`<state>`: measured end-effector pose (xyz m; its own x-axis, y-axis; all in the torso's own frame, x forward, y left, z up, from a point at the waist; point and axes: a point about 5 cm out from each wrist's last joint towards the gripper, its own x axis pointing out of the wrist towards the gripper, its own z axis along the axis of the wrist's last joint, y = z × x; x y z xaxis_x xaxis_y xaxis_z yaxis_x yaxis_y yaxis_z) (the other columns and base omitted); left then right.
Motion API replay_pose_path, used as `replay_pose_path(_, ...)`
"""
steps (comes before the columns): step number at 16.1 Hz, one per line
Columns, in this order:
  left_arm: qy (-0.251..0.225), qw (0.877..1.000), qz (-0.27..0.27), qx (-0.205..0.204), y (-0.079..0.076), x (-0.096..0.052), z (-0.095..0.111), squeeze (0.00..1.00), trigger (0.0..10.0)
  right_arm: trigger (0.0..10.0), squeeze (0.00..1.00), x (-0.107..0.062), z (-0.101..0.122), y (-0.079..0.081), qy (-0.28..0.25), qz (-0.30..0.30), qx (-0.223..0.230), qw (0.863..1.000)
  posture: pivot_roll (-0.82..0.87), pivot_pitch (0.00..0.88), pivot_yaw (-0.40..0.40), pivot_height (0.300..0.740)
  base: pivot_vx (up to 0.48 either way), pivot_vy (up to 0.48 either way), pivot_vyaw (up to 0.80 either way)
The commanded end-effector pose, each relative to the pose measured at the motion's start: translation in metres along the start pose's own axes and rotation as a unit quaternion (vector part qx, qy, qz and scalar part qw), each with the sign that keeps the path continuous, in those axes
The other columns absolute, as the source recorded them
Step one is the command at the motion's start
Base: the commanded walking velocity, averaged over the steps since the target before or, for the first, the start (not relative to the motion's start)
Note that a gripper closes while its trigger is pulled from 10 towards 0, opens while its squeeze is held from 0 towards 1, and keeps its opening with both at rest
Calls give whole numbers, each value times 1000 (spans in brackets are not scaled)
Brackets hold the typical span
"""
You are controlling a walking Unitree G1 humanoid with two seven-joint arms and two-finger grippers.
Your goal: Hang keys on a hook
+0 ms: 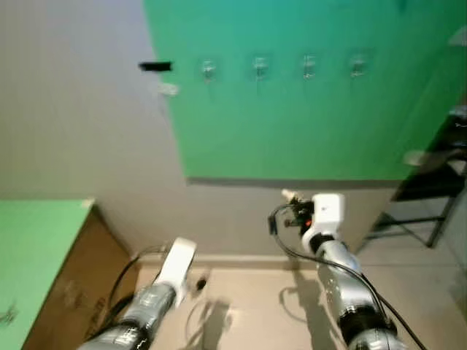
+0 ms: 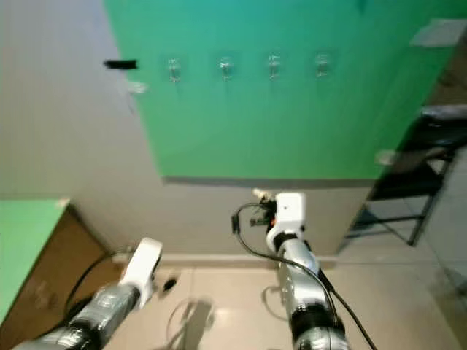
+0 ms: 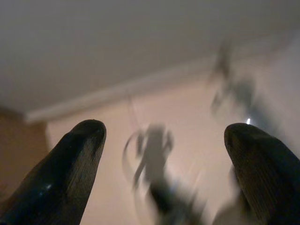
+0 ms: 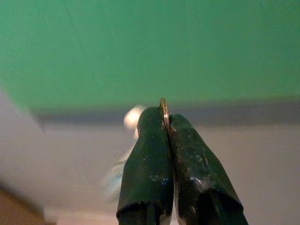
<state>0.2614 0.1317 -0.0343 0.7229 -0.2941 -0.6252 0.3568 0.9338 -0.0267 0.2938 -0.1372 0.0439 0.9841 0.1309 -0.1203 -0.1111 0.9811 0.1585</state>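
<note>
Right tool [image 4: 167,123] is clenched on the key ring [image 4: 164,108], only a thin gold edge poking out btwn the fingertips; it sits low, below the green board [image 1: 306,95], w/ the row of clear hooks [image 1: 309,67] well above and farther off. Left tool [image 3: 164,140] is released, fingers spread, pointing at the floor [image 1: 241,306], moving. Risks, as I judge: grip on the ring is edge-on and slim, so it could slip or twist on the lift; hooks are small and see-through and frames are blurred, so misjudging the reach or bumping the board is likely.
</note>
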Motion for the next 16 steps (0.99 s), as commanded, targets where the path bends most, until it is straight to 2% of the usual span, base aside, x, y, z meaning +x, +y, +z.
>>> replay_pose_path(1, -133, 991, -12, 8, -9, 10, 82, 0, 10000, 0, 0, 9, 37, 11, -80, -3, 17, 997, -132, 0, 70, 740, 0, 0, 0)
replay_pose_path(3, -224, 974, 11, -21, -7, 5, 120, 0, 10000, 0, 0, 18, 78, 32, -136, 34, 29, 990, -136, 0, 73, 740, 0, 0, 0)
replay_pose_path(7, -238, 971, -8, -18, -12, 4, 134, 0, 10000, 0, 0, 22, 110, 51, -166, 75, 25, 983, -136, 0, 75, 740, 0, 0, 0)
replay_pose_path(10, -235, 972, -4, -15, -12, 2, 131, 0, 10000, 0, 0, 18, 110, 57, -152, 92, 29, 984, -130, 0, 70, 740, 0, 0, 0)
replay_pose_path(13, -249, 968, -5, -18, -6, -2, 129, 0, 10000, 0, 0, 16, 106, 56, -138, 92, 46, 985, -126, 0, 67, 740, 0, 0, 0)
replay_pose_path(14, -283, 959, 30, 1, 3, -10, 134, 0, 10000, 0, 0, 12, 104, 48, -145, 72, 16, 987, -126, 0, 65, 740, 0, 0, 0)
replay_pose_path(15, -315, 947, 57, 33, 10, -21, 140, 0, 10000, 0, 0, 4, 99, 39, -147, 56, -40, 987, -123, 0, 62, 740, 0, 0, 0)
replay_pose_path(16, -332, 940, 63, 53, 12, -29, 141, 0, 10000, 0, 0, -3, 94, 33, -140, 45, -55, 988, -120, 0, 64, 740, 0, 0, 0)
